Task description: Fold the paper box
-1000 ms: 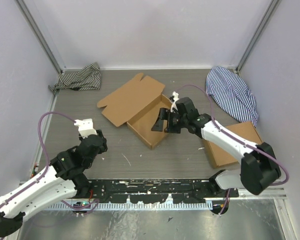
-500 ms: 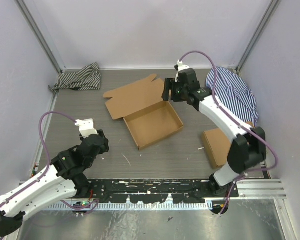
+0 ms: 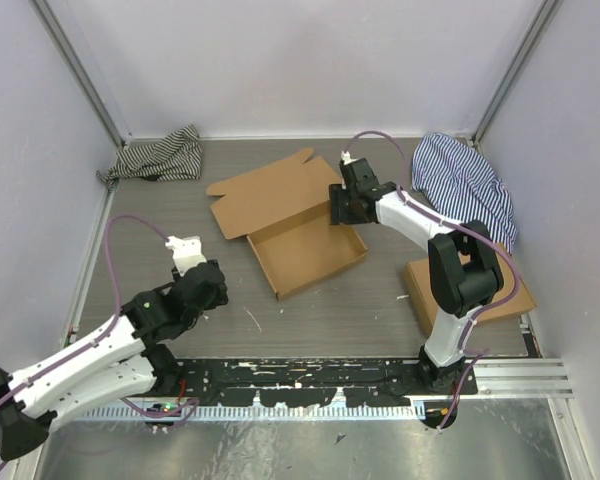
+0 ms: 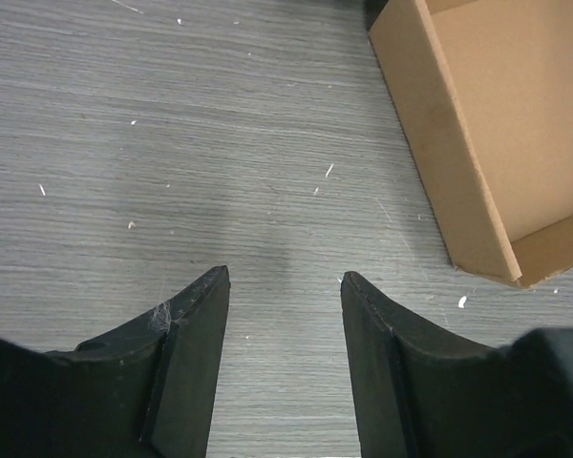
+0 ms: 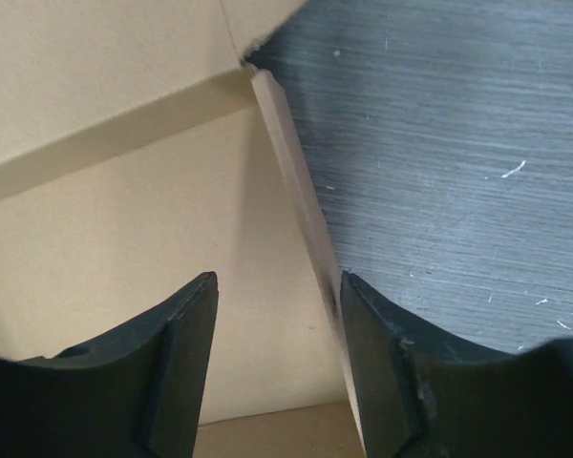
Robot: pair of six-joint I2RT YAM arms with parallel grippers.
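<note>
The box [image 3: 305,250] is half done: tray walls stand, but the lid [image 3: 265,195] lies flat, unclosed. Its long axis runs left-right, lid pointing away, directly under the open right gripper [image 5: 277,286], which straddles a side wall [image 5: 301,200]; the open left gripper [image 4: 282,286] is empty, box ahead-right.

Grey table [image 3: 310,310], paper box [image 3: 305,250] at centre, dark striped cloth [image 3: 160,157] far-left, blue striped cloth [image 3: 465,185] far-right, cardboard stack [image 3: 420,290] right
</note>
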